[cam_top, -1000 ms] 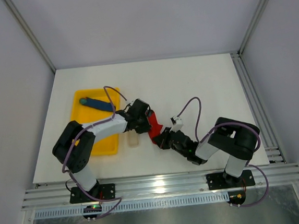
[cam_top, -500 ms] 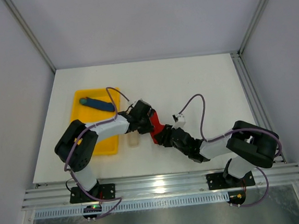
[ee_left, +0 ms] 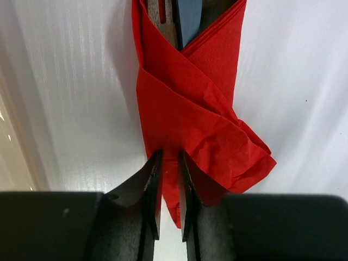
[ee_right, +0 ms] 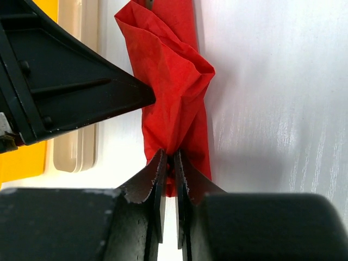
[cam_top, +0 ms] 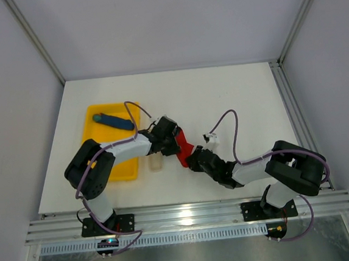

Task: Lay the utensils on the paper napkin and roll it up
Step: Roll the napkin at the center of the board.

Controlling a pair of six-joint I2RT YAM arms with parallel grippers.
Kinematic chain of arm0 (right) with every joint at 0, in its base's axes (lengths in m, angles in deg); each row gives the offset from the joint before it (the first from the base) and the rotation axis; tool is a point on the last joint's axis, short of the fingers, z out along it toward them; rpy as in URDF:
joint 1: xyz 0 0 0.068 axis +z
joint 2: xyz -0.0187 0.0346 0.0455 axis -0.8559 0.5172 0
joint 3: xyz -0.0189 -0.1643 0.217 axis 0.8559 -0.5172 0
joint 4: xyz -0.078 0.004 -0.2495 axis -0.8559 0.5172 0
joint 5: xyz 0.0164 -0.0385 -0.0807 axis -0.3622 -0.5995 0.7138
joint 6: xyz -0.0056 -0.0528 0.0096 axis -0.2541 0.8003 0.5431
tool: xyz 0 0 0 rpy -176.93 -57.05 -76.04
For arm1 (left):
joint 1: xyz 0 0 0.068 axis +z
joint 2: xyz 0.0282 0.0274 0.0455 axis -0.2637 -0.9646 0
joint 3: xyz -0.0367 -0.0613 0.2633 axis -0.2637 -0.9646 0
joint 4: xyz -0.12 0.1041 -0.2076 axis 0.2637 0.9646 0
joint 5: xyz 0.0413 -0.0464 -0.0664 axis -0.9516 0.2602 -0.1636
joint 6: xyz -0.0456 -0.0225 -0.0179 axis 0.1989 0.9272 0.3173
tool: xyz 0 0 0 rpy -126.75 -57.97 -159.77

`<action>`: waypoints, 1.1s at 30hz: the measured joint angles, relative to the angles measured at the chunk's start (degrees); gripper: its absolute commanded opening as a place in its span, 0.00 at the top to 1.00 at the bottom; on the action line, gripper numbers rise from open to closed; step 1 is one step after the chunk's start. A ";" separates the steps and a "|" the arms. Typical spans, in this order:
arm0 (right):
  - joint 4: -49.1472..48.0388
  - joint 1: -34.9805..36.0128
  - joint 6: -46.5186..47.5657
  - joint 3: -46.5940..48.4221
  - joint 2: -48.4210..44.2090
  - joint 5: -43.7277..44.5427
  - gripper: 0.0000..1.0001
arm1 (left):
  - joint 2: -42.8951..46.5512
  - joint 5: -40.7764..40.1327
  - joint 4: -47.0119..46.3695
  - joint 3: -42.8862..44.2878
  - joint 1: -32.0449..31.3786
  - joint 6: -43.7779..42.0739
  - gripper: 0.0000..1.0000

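Note:
The paper napkin (cam_top: 182,147) is a crumpled, folded red strip lying on the white table between my two grippers. My left gripper (cam_top: 173,140) is at its left side. In the left wrist view the left gripper (ee_left: 169,163) has its jaws a narrow gap apart, and the napkin (ee_left: 190,114) lies flat in that gap. My right gripper (ee_right: 169,160) is shut on the bunched near end of the napkin (ee_right: 174,81). A brownish sliver (ee_left: 155,16), perhaps one of the utensils, shows in the fold's far opening. A blue-grey one and a dark one show beside it.
A yellow tray (cam_top: 103,158) stands left of the napkin with a blue stick (cam_top: 115,121) in it. A pale beige flat piece (cam_top: 155,164) lies on the table between tray and napkin. The left gripper's black body (ee_right: 65,87) is close beside the napkin.
The right arm swung its elbow out to the right, and its gripper opened and then shut again on the napkin's near end. The left jaws loosened a little.

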 measured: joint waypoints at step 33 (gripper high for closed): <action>14.56 4.98 -6.95 1.88 -7.41 7.30 0.60 | 4.55 -0.96 -1.77 -5.77 -6.51 5.92 0.82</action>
